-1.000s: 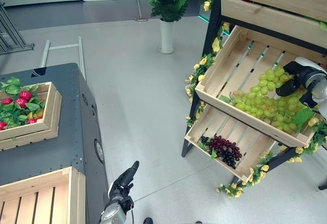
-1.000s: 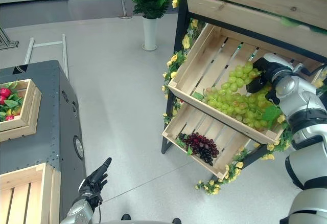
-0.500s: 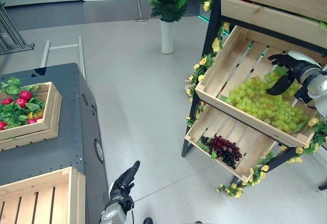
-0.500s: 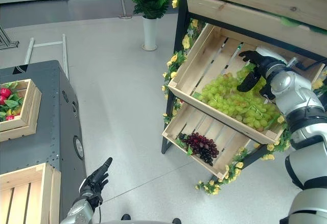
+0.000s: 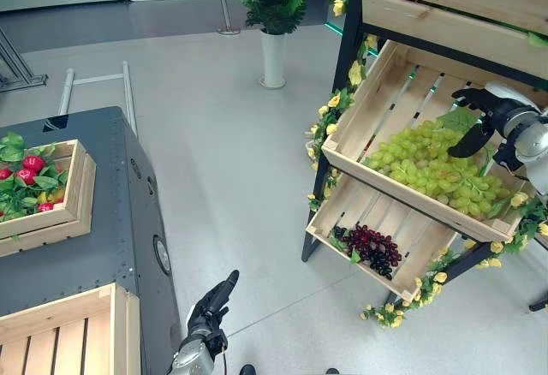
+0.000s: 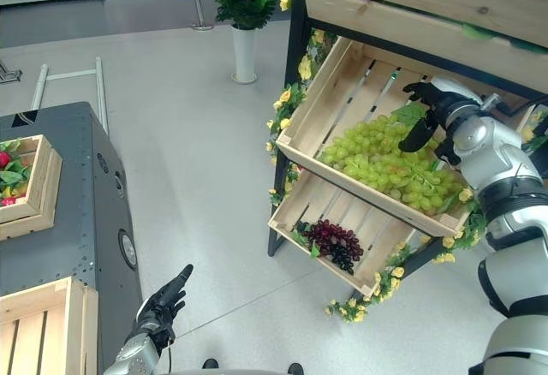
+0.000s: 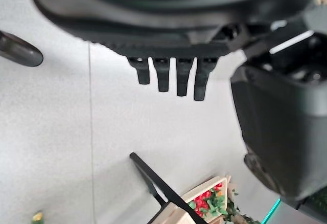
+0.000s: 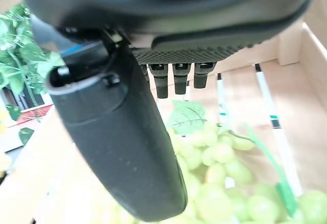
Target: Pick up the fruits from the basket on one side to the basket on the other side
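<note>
At three o'clock, the right hand (image 6: pixel 425 110) hovers with fingers apart just above the pale green grape bunch (image 6: pixel 381 162) lying in the tilted slatted wooden crate (image 6: pixel 318 105); it should descend to the dark purple grapes on the lower shelf. Left hand (image 6: pixel 164 300) idles at six o'clock, fingers straight

Bright, even indoor light falls from overhead; the pale floor (image 5: pixel 231 161) carries a soft sheen toward the far side; shadows under the rack (image 5: pixel 419 187) stay faint; in the right wrist view the close green grapes (image 8: pixel 214 183) blur out of focus.
</note>
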`<state>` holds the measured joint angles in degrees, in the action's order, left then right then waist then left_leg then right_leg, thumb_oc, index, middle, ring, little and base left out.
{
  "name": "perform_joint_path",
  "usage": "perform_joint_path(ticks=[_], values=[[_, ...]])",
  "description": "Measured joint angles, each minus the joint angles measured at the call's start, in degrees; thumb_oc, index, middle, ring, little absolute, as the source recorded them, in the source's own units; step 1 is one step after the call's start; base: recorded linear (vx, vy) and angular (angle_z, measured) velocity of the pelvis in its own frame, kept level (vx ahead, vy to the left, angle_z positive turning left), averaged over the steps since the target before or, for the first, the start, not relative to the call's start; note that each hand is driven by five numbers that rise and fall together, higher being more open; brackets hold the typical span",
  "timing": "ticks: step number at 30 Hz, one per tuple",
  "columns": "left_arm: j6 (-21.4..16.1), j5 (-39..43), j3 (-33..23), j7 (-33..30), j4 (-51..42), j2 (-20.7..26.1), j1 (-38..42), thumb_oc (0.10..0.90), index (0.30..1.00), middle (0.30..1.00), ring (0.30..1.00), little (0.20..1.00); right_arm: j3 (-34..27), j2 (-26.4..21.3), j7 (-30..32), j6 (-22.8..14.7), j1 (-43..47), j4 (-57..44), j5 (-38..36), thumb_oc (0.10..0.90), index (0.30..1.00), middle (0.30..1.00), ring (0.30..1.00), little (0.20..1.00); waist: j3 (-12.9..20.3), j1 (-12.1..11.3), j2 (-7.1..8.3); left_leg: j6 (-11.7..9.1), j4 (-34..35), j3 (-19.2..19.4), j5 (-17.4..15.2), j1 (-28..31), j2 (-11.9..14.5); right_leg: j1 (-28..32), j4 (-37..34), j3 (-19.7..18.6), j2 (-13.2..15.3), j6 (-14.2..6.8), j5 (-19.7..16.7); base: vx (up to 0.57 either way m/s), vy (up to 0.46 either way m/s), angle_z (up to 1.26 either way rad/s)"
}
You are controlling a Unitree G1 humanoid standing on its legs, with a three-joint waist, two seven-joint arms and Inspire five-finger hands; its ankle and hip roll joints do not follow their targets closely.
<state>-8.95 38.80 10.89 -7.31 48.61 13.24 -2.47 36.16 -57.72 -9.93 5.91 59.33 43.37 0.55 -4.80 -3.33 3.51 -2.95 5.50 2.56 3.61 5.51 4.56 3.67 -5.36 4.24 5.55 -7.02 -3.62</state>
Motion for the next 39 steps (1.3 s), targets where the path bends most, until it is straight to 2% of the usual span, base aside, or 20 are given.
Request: perform_joint_path(ticks=[5,10,12,16,23,24,27,28,29,30,31,34,39], values=[[0.05,-0.97,0.01,0.01,-0.18,-0.10,0.04,0.800,0.900,0.900,0.900,0.900,-2.71,0.15,2.93,-1.59,-3.73,-11.46,-1.79,0.800,0.900,0.900,0.900,0.900,-0.04,1.39,0.09,-0.01,0.01,0.89,-0.06,0.24,0.10,-0.06,0.01,-0.54,-0.07,-0.03,-0.03,0.01,-0.010,-0.05],[0.17,-1.01,-0.01,-0.18,-0.60,-0.22,0.03,0.800,0.900,0.900,0.900,0.900,-11.86,3.14,6.87,-3.12,-14.88,-25.77,-0.81,0.800,0.900,0.900,0.900,0.900,-0.09,2.53,0.16,-0.01,0.01,1.09,-0.24,0.43,0.22,-0.02,0.02,-0.90,-0.26,-0.01,-0.03,0.00,-0.004,-0.03],[0.19,-1.11,-0.02,-0.52,-1.14,-0.54,0.05,0.800,0.900,0.900,0.900,0.900,-15.55,6.31,8.35,-4.32,-22.09,-34.05,1.78,0.800,0.900,0.900,0.900,0.900,-0.11,2.97,0.15,0.02,0.01,1.55,-0.41,0.70,0.25,-0.07,0.02,-1.35,-0.32,0.01,-0.01,0.00,-0.008,-0.10],[0.22,-1.99,-0.02,-1.51,-2.09,-1.11,0.08,0.800,0.900,0.900,0.900,0.900,-15.59,7.55,8.47,-6.06,-28.63,-41.37,6.08,0.800,0.900,0.900,0.900,0.900,-0.14,4.05,0.18,0.07,0.03,2.43,-0.58,0.86,0.26,-0.24,0.01,-2.14,-0.32,0.02,0.00,-0.01,-0.004,-0.10],[0.23,-1.98,0.11,-3.46,-2.39,-1.96,0.08,0.800,0.900,0.900,0.900,0.900,-15.99,10.38,8.47,-7.69,-33.05,-43.68,6.03,0.800,0.900,0.900,0.900,0.900,-0.22,5.68,0.06,0.13,0.03,2.77,-0.75,1.01,0.33,-0.46,0.00,-2.58,-0.40,0.21,0.12,-0.01,-0.001,-0.05],[0.22,-1.99,0.14,-3.54,-2.48,-2.12,0.08,0.800,0.900,0.900,0.900,0.900,-16.18,11.56,8.48,-8.64,-33.99,-43.96,5.68,0.800,0.900,0.900,0.900,0.900,-0.28,5.73,-0.03,0.14,0.03,2.78,-0.78,1.02,0.34,-0.47,0.00,-2.62,-0.42,0.19,0.11,0.00,0.000,0.00],[0.21,-2.00,1.41,-3.65,-2.54,-2.49,0.00,0.800,0.900,0.900,0.900,0.900,-18.09,19.88,10.92,-13.27,-38.77,-44.02,5.50,0.800,0.900,0.900,0.900,0.900,-0.47,5.61,-0.34,0.08,0.03,2.78,-0.85,1.06,0.36,-0.46,0.00,-2.62,-0.46,-0.01,0.00,0.00,0.000,0.00],[0.21,-2.01,1.75,-3.62,-2.56,-2.71,0.01,0.800,0.900,0.900,0.900,0.900,-18.07,21.26,11.25,-14.26,-39.77,-44.02,5.48,0.800,0.900,0.900,0.900,0.900,-0.54,5.54,-0.46,0.09,0.03,2.77,-0.85,1.06,0.33,-0.45,0.00,-2.61,-0.44,-0.02,-0.01,0.00,0.000,0.00],[0.01,-1.99,2.87,-3.23,-2.60,-3.29,-0.11,0.800,0.900,0.900,0.900,0.900,-17.83,25.12,11.89,-17.52,-43.62,-43.83,5.06,0.800,0.900,0.900,0.900,0.900,-0.63,5.33,-0.67,0.07,0.02,2.72,-0.86,1.08,0.33,-0.31,0.01,-2.51,-0.44,-0.02,0.00,-0.01,-0.017,0.05],[0.01,-1.97,2.98,-2.90,-2.60,-3.63,-0.17,0.800,0.900,0.900,0.900,0.900,-17.26,26.02,11.96,-18.28,-44.84,-43.79,5.14,0.800,0.900,0.900,0.900,0.900,-0.70,5.25,-0.77,0.07,0.02,2.70,-0.87,1.06,0.32,-0.31,0.01,-2.49,-0.42,-0.02,0.00,-0.02,-0.024,0.05],[-0.12,-1.42,3.68,-1.65,-2.75,-3.98,-0.39,0.800,0.900,0.900,0.900,0.900,-16.48,27.94,12.64,-20.62,-47.45,-43.07,5.29,0.800,0.900,0.900,0.900,0.900,-0.81,5.01,-0.92,-0.02,0.01,2.71,-0.81,1.06,0.31,-0.29,0.01,-2.47,-0.40,-0.03,0.00,0.00,0.000,0.00],[-0.46,2.77,5.19,2.12,-4.39,-4.54,-2.14,0.800,0.900,0.900,0.900,0.900,-14.72,30.85,16.58,-25.45,-52.55,-40.23,6.42,0.800,0.900,0.900,0.900,0.900,-1.12,5.02,-1.41,0.14,0.02,2.74,-0.93,1.07,0.27,-0.30,0.01,-2.46,-0.33,-0.02,0.03,0.00,0.000,0.00],[-0.68,7.78,4.95,5.00,-2.30,-5.94,-2.57,0.800,0.900,0.900,0.900,0.900,-14.44,31.40,22.16,-29.89,-55.75,-36.70,9.97,0.800,0.900,0.900,0.900,0.900,-1.57,5.70,-2.35,0.17,0.04,2.74,-0.94,1.22,0.42,-0.30,0.00,-2.57,-0.45,-0.03,0.38,0.01,-0.021,-0.02]])
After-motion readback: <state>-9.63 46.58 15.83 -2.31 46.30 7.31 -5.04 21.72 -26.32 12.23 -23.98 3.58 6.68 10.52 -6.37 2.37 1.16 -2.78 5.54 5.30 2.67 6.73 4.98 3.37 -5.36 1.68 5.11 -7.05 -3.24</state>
